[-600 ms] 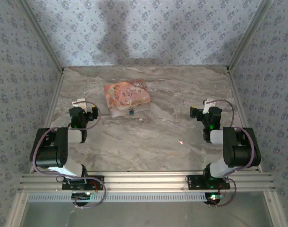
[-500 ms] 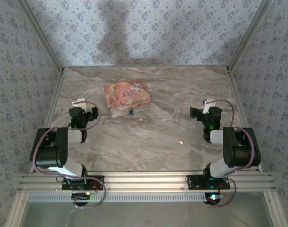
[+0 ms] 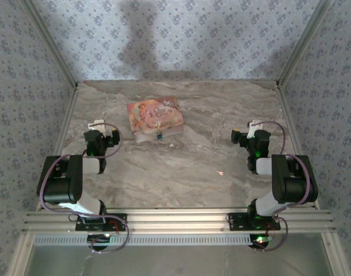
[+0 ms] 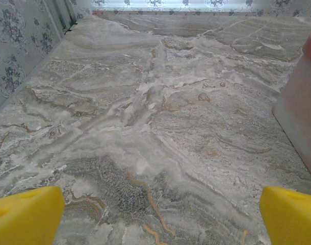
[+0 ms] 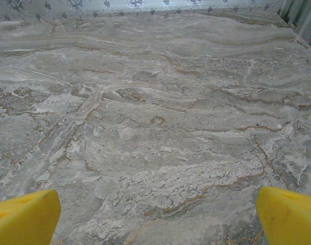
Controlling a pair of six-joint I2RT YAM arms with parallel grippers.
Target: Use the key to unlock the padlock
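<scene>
- The padlock (image 3: 159, 136): a tiny blue lock at the near side of the pink box (image 3: 155, 117). It sits left of the table's centre line and toward the far edge. It is too small to tell whether it hangs from a clasp or merely rests against the box.
- The key (image 3: 220, 172): a pinkish-red speck lying loose on the marbled table (image 3: 193, 103). It is right of centre, closer to the near edge, and well apart from the padlock.
- The white speck (image 3: 171, 145): on the table near the padlock, toward the near edge and a little to its right; no part of the task.
- The right gripper (image 3: 254, 124): near the right edge, farther from the near edge than the key and apart from it. Its yellow pads (image 5: 25, 217) are spread wide, with bare table between them and nothing held.
- The left gripper (image 3: 96, 123): near the left edge, about level with the pink box. Its pads (image 4: 25, 214) are likewise spread wide and empty, and the box's side wall shows at the right margin of the left wrist view.
- Step in hand (judgement): the very start. Neither key nor padlock is held, and both arms are drawn in.
- Next move (judgement): the right arm, being closer, would swing inward toward the near edge and descend over the key. It must close on something thin and flat, so its fingertips need to come almost down to the table. The left gripper is well placed to steady the box or lock.
</scene>
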